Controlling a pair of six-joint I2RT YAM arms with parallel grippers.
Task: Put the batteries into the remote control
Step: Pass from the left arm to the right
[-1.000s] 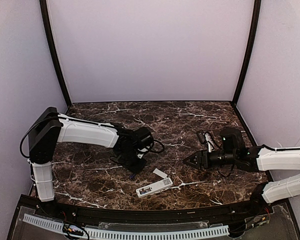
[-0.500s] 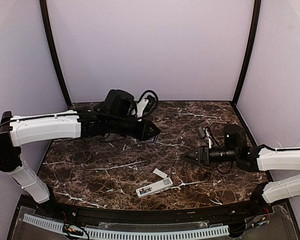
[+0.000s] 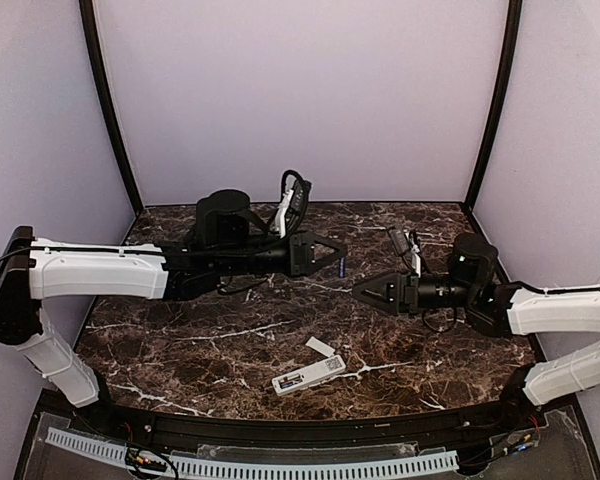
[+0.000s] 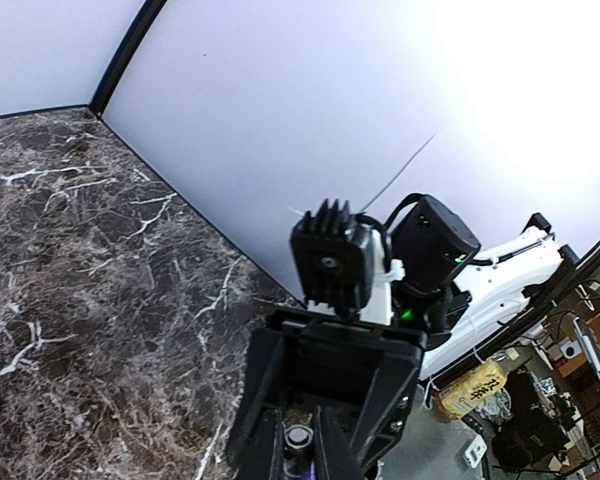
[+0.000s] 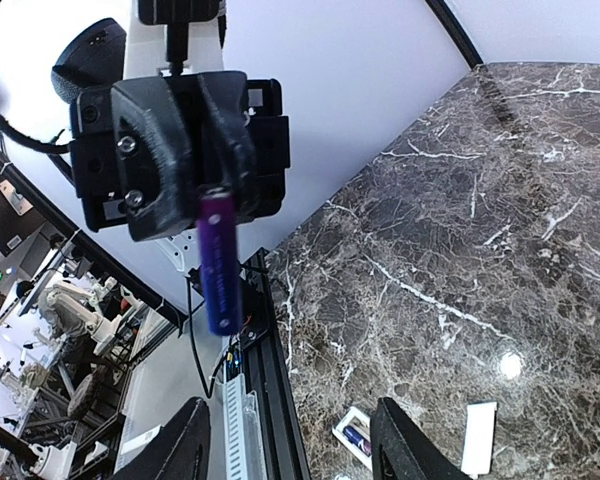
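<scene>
Above table [image 3: 180,350], left arm [image 3: 100,272] outstretched, fingers [image 3: 318,250] pinching battery [image 5: 218,262]; right arm [image 3: 560,310] level.

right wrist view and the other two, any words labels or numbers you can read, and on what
No text can be read in any view.
battery: any print on the purple wrap is too blurred.
remote control: button marks too small to read.
yellow bag in the background: dark print, too blurred to read.

Left arm [image 3: 100,272] raised, swung to centre carrying battery [image 3: 340,265]; right arm [image 3: 560,308] advanced, jaws narrowing.
</scene>
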